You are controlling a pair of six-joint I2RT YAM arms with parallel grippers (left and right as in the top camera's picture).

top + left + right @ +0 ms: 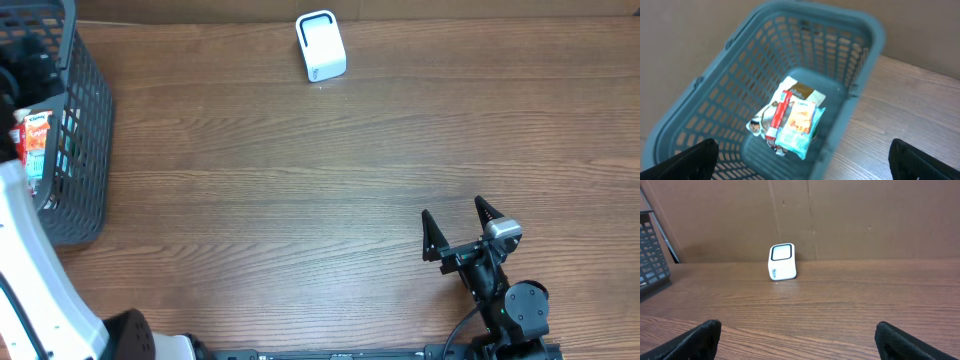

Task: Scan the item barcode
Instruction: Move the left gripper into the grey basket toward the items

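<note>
Basket: a grey-blue plastic mesh basket (88, 150) stood upright at the left edge of the wooden table (300, 190)
Items: a small heap of packets (790, 122) lay on the basket's floor, bunched together rather than spread out
Top of heap: a slim red packet (779, 112) lay lengthwise beside a pale teal snack packet (799, 127), the two touching
Beneath: a white packet (802, 92) with a brown panel stuck out from under the teal one, toward the basket's far wall
Barcode: the print on the packets was too blurred to tell where one sat
Left arm: the left gripper (802, 162) hung above the basket with its camera looking down inside. Its fingers were spread wide with nothing between them, clear of the heap
Right arm: the right gripper (452, 212) sat low over the wood, well away from the basket toward the table's near right. Its fingers were also wide apart and empty
Scanner: a small white scanner (321, 46) with a dark-framed window stood alone, well to the basket's right at the table's back edge — its window faced the right gripper
Backdrop: a brown board wall (865, 220) rose behind the table, past the basket and scanner
</note>
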